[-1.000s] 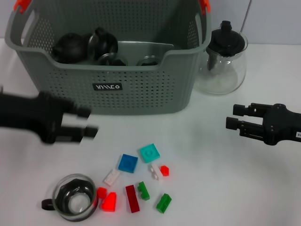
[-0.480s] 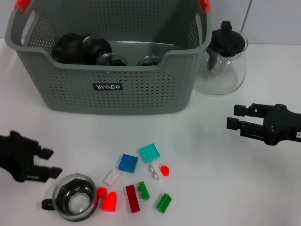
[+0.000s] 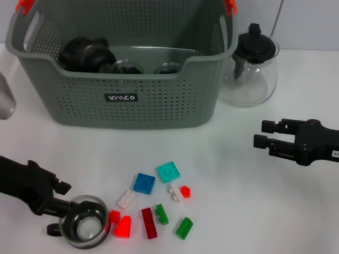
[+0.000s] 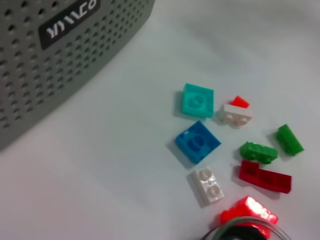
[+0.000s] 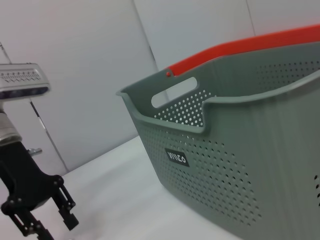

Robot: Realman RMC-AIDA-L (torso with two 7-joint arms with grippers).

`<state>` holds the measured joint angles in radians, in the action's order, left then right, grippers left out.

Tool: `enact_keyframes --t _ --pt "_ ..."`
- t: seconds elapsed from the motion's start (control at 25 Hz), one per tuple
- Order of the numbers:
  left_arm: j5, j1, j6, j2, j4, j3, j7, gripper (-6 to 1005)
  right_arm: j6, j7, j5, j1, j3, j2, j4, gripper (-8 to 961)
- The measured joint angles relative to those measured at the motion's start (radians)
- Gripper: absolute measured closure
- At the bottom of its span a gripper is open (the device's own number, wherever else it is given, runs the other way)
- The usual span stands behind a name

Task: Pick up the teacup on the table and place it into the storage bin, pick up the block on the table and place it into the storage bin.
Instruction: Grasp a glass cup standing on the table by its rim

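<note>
We have swung our left claw [image 3: 62, 197] down from the storage bin [image 3: 122, 95] front towards seven o'clock; it now sits open just beside the teacup [image 3: 82, 228] rim.

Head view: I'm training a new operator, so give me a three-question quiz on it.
1. True or false: the left gripper is open beside the teacup.
2. Which block lies nearest the bin? A) teal block B) dark red block C) green block
3. Fill in: the teapot stands on the table outside the bin, on the robot's ____ side.

Key: 1 true; 2 A; 3 right. The right gripper hangs open over bare table, away from the blocks.
</note>
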<state>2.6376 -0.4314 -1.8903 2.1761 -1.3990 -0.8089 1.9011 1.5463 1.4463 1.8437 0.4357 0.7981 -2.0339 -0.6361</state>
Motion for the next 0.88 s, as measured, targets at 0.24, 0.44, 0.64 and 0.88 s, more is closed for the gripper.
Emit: enact_keyframes --t 0.24,0.44,0.64,0.88 --pt "0.013 -0.02 0.05 -0.004 0.062 -0.02 0.025 470 0.002 0.0 0.011 0.002 0.0 0.0 0.0 390" --pt "0.052 -0.033 0.089 -0.005 0.097 -0.058 0.06 473 0.001 -0.003 0.011 0.002 0.0 0.0 0.0 390" --pt "0.064 -0.046 0.122 -0.005 0.115 -0.072 0.111 476 0.0 -0.004 0.011 0.004 0.001 0.0 0.0 390" --pt "0.114 -0.052 0.172 -0.005 0.115 -0.082 0.17 480 0.003 -0.004 0.011 0.004 0.0 0.0 -0.001 390"
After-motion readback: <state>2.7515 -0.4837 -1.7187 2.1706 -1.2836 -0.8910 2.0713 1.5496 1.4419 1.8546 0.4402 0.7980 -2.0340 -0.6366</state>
